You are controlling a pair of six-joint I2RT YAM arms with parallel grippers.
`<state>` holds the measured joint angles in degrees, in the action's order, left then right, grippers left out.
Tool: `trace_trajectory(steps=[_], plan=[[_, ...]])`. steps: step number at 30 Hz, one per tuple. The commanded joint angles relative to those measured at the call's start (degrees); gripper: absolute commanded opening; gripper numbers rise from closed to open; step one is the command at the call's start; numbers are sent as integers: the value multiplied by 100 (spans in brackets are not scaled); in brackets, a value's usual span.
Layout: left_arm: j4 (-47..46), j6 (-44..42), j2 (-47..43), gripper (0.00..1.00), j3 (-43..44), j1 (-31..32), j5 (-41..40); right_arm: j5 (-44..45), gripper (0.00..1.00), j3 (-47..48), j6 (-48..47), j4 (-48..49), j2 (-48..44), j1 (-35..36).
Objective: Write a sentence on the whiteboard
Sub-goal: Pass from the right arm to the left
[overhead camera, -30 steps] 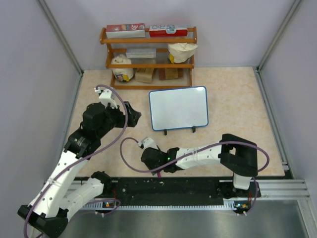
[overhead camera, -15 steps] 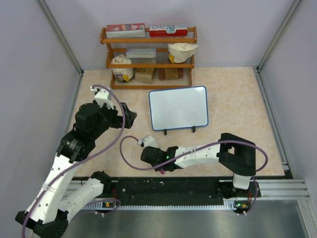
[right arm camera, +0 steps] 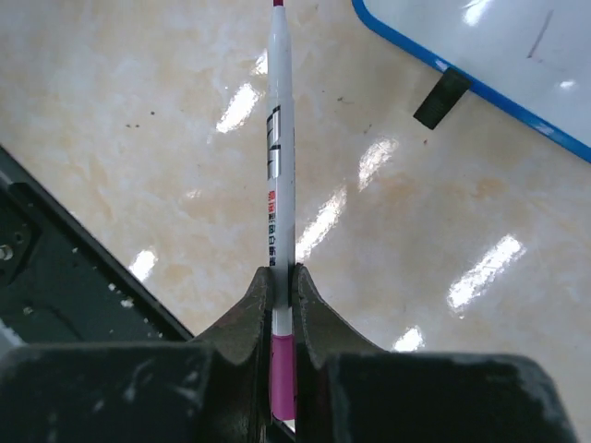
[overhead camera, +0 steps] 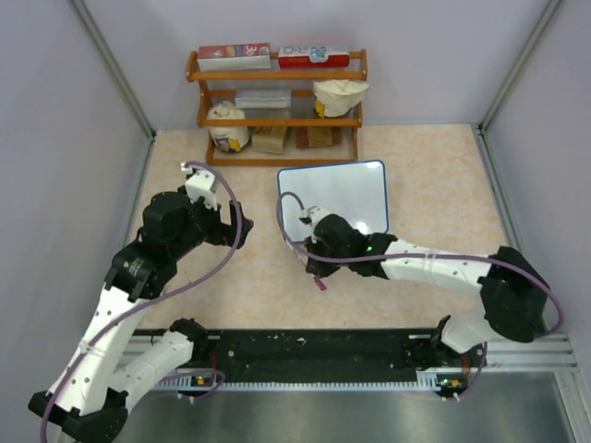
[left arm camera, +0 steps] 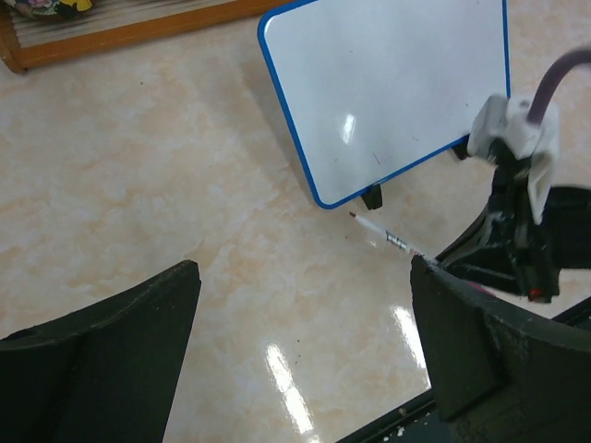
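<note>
Two claws showed from above. The right gripper [overhead camera: 319, 268] was clenched on a pen [overhead camera: 320, 283]. It sat just below the near edge of the whiteboard [overhead camera: 346, 185], which stood right ahead of it. The left gripper [overhead camera: 235, 221] was off to the side and farther from the board, so I think the right arm was the one to write.

From the left wrist, the left gripper [left arm camera: 305, 277] gaped wide with nothing in it. The whiteboard [left arm camera: 397, 83] lay ahead and to its right.

From the right wrist, the right gripper [right arm camera: 280, 277] squeezed the pen [right arm camera: 280, 138] near its pink end. The pen's long body ran straight out ahead of the claw. The whiteboard [right arm camera: 480, 41] sat ahead and to the right. I think the tip must swing right to reach it.
</note>
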<state>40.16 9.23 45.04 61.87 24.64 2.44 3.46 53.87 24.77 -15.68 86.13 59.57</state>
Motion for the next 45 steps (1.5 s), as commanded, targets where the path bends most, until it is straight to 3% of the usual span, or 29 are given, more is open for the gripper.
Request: trace_trajectory(steps=[1, 5, 11, 18, 22, 29, 35, 40, 45], plan=[[-17, -606, 75, 99, 45, -30, 1052, -1643, 0, -218, -359, 223, -850, -770], [18, -792, 312, 99, 54, 5, 1548, -2683, 0, -473, -333, 250, -1307, -1412], [-148, -827, 699, 98, 54, 435, 1436, -3650, 0, -754, -166, 337, -1748, -1756], [-517, -1318, 1244, 98, 45, 1875, 593, -3985, 0, -1115, 45, 461, -2047, -1949], [-825, -1923, 1341, 98, -95, 2562, 100, -4301, 0, -1317, 168, 496, -2223, -2221], [-1651, -3146, 1280, 98, -640, 3511, 2, -4627, 0, -1405, 291, 505, -2390, -2415], [-2284, -4824, 1051, 98, -1378, 4266, -469, -4802, 0, -1440, 344, 505, -2434, -2441], [-2731, -5590, 1261, 98, -1581, 4601, -1104, -4961, 0, -1519, 388, 584, -2469, -2442], [-3031, -6152, 1753, 90, -1564, 4821, -1658, -5083, 0, -1625, 440, 715, -2513, -2450]])
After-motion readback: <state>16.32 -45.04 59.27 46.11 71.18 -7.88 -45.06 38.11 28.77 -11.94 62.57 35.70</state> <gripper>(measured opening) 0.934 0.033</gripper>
